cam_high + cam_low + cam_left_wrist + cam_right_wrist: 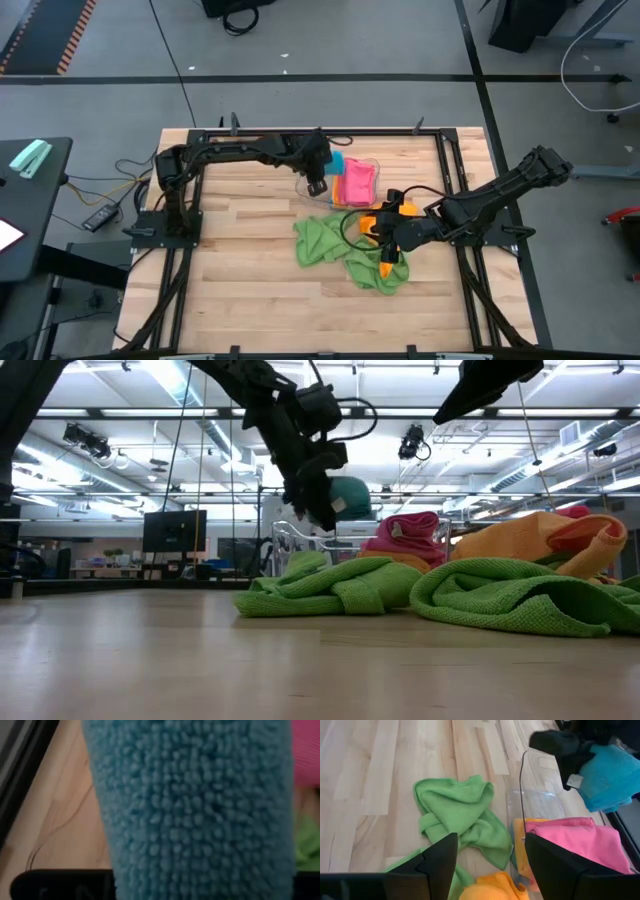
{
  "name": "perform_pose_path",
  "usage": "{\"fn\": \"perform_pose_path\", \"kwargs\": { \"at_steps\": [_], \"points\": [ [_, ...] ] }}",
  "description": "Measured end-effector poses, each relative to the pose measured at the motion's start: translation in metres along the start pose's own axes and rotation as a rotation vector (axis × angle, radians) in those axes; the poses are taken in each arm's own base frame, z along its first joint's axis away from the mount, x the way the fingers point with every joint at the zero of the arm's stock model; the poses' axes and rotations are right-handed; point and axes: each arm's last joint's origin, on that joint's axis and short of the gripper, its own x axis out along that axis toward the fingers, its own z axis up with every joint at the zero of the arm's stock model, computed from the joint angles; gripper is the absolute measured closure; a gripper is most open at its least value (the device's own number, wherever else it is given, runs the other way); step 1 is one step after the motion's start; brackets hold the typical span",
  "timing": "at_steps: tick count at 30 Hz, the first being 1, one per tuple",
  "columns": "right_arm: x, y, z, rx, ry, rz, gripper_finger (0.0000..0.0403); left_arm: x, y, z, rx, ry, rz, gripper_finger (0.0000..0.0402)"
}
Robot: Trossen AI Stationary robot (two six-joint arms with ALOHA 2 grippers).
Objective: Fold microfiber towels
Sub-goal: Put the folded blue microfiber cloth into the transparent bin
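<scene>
Left claw [322, 510] pinches blue towel [345, 497] over tray [532, 802] | right claw [490, 860] open | I fear blue slips, snagging rim.

Robotics lab: wooden table [250, 270] in black frame, grey floor, ceiling strip lights [170, 375], far monitors [174, 530].

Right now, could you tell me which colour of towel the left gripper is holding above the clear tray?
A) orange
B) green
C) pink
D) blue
D: the left gripper is shut on the blue towel, lifted over the clear tray, while the pink towel lies in the tray and the green towels lie on the table.
</scene>
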Motion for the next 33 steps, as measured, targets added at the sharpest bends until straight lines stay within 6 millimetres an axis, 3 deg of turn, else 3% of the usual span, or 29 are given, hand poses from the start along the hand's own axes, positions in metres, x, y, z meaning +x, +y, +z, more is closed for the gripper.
{"fn": "perform_pose_path", "kwargs": {
  "at_steps": [6,13,19,23,26,30,33],
  "points": [
    [-0.001,-0.001,0.000,-0.006,-0.005,-0.002,0.0162,0.007,0.006,0.001,-0.265,-0.014,-0.015,0.0316],
    [-0.001,-0.001,0.000,-0.042,0.001,-0.004,0.0162,0.034,0.008,-0.011,-0.294,0.089,-0.065,0.0327],
    [-0.001,-0.001,0.000,-0.053,-0.003,-0.003,0.0162,0.036,0.013,-0.012,-0.330,0.099,-0.054,0.0326],
    [-0.001,-0.001,0.000,-0.066,-0.004,-0.004,0.0162,0.031,0.014,-0.013,-0.211,0.170,-0.058,0.0333],
    [0.002,-0.005,0.004,-0.105,-0.026,-0.030,0.0162,0.025,0.013,-0.012,-0.029,0.206,-0.074,0.0332],
    [0.018,-0.021,0.007,-0.107,-0.074,-0.089,0.0162,0.020,0.012,-0.007,0.209,0.202,-0.081,0.0327],
    [0.034,-0.038,0.005,-0.061,-0.096,-0.133,0.0162,0.017,0.012,-0.006,0.281,0.221,-0.067,0.0326]
  ]
}}
